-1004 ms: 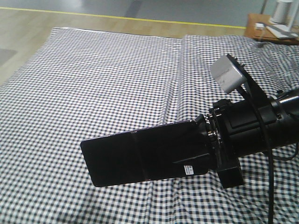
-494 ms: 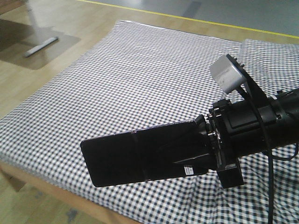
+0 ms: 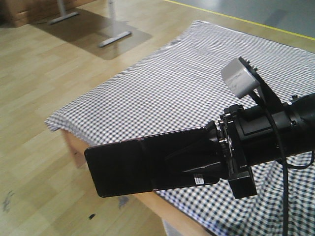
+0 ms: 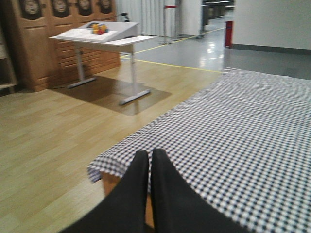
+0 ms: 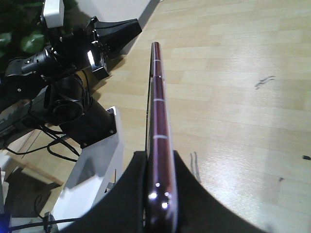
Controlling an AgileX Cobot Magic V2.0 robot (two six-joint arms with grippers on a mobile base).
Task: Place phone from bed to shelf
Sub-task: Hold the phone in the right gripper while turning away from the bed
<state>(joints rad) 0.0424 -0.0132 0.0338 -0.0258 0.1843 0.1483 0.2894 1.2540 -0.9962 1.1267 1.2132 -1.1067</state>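
In the front view, the flat glossy black rectangular phone (image 3: 142,167) hangs level in the air off the corner of the black-and-white gingham-covered bed (image 3: 197,83). The right gripper (image 3: 189,163) pinches one end, likely so the slab clears the cloth in transit. In the left wrist view, the left gripper (image 4: 148,162) is pressed together, empty, above the bed's edge. The right wrist view shows the phone edge-on, clamped between black pads (image 5: 135,194). A shelf is in sight at the far left of the left wrist view.
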